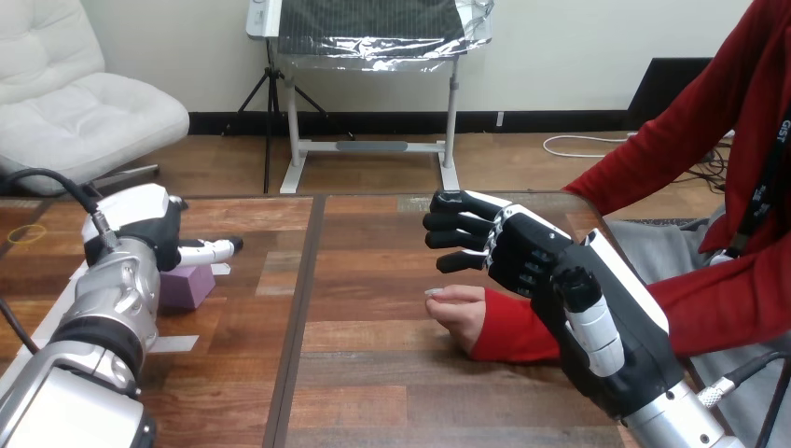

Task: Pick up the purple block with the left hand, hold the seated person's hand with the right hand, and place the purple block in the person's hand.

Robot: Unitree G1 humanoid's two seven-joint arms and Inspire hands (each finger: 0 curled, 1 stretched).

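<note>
Purple block (189, 287) sat mid-left, prob. light, rigid; pinch flat sides. Left hand (154, 231) fingers (210, 250) straight, right hand (532, 261) relaxed, empty.

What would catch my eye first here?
First, the robot's big black-and-white right hand at the right, poised over the person's hand, which rests on the wooden table. Then, at the left, its left hand sits over a small purple block.
</note>
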